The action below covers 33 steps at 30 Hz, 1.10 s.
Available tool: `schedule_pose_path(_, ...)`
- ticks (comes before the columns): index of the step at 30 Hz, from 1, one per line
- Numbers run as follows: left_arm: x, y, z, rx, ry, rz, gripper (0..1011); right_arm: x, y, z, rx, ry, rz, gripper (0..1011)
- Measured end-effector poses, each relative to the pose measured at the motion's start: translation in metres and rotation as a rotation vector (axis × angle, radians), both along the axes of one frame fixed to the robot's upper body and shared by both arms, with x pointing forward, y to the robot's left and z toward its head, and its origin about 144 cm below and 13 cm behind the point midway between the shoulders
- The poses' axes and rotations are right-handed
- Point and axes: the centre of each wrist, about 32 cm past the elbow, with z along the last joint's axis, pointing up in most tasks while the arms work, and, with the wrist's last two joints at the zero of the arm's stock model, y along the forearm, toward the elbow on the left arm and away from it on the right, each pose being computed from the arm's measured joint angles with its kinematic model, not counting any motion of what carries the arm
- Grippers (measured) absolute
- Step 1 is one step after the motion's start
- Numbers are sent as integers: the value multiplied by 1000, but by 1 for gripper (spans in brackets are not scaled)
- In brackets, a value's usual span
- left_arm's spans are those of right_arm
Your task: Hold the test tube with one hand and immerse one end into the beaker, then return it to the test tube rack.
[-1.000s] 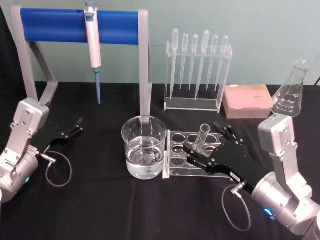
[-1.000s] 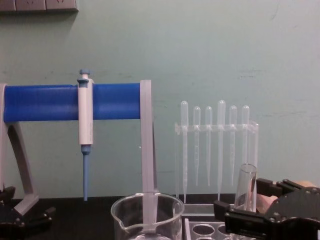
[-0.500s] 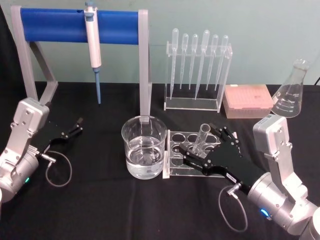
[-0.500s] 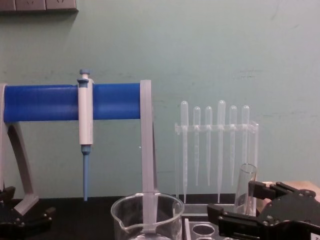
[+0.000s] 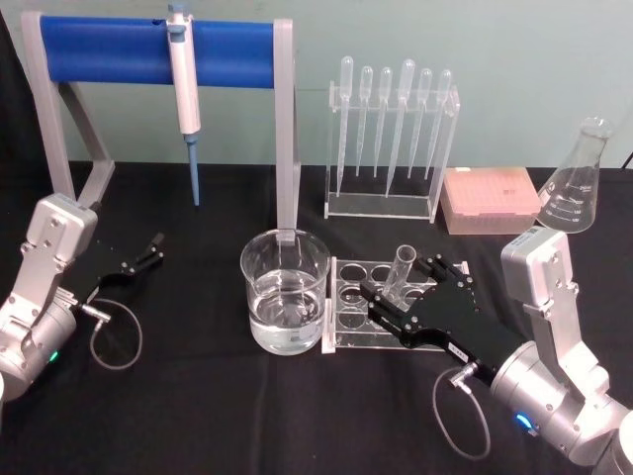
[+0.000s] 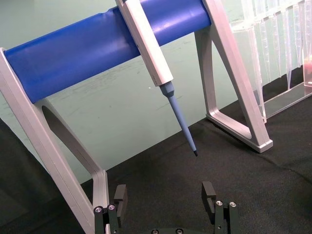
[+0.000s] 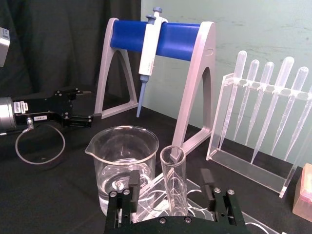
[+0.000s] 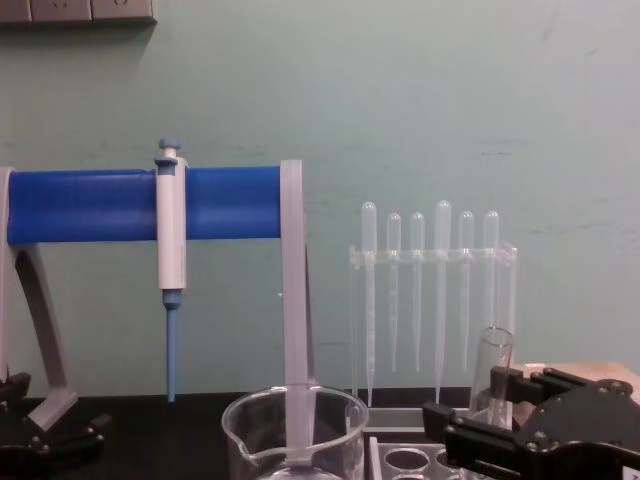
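The test tube (image 5: 402, 271) stands upright in a clear rack (image 5: 348, 315), just right of the beaker (image 5: 285, 293), which holds water. My right gripper (image 5: 408, 284) is open and straddles the tube, one finger on each side. In the right wrist view the tube (image 7: 173, 179) rises between the fingers (image 7: 134, 180) of the right gripper (image 7: 170, 183) with a gap on both sides. The chest view shows the tube (image 8: 491, 370) above the right gripper (image 8: 497, 425), with the beaker (image 8: 295, 432) to its left. My left gripper (image 5: 141, 257) rests open at the table's left, and is open in the left wrist view (image 6: 165, 197).
A blue-barred stand (image 5: 158, 49) holding a micropipette (image 5: 184, 89) stands behind the beaker. A rack of plastic pipettes (image 5: 393, 139), a pink tip box (image 5: 491, 200) and a conical flask (image 5: 577, 183) line the back right. Black cloth covers the table.
My right gripper has shifted slightly around the test tube. The tube still stands in the rack. The left arm has not moved.
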Motion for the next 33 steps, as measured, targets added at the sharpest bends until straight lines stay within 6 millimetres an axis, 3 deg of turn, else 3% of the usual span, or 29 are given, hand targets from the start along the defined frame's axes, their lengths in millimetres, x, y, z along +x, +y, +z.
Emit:
schedule_pose_path(18,0,0,0,0,0,0,1000,0,0,0,1,-2,-3,243)
schedule_pose_path(33,0,0,0,0,0,0,1000,1,-3,1,1,-2,-6,241)
